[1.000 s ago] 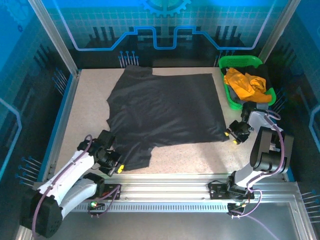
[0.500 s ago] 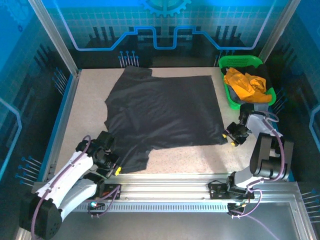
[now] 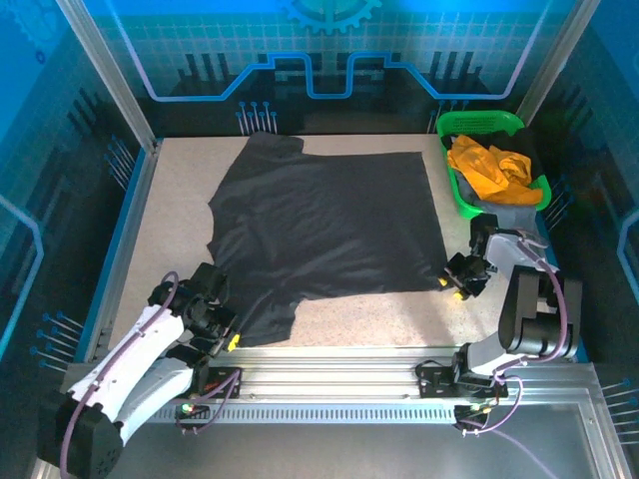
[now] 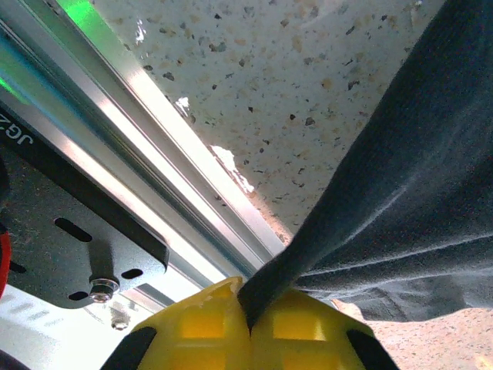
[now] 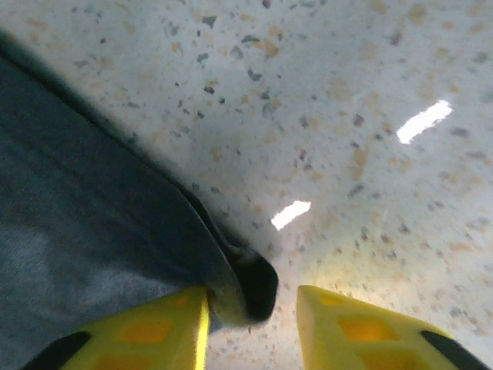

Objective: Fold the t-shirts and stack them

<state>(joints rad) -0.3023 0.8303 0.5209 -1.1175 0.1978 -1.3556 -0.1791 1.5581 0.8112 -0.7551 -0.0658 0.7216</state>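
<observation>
1. The left gripper (image 4: 248, 320) has its yellow fingers pressed together, pinching the near edge of the black shirt (image 3: 329, 225).
2. The right gripper (image 5: 253, 324) has its fingers spread, and the shirt's near right corner lies between them.
3. The shirt lies spread on the speckled table (image 3: 180, 200).
4. An orange shirt (image 3: 487, 168) sits in the green basket (image 3: 477, 124) at the far right.

White characters stand on the dark metal plate (image 4: 38, 185) at the near left of the left wrist view. Turned and cut off by the edge, they look like "JG2". No other text is legible.
</observation>
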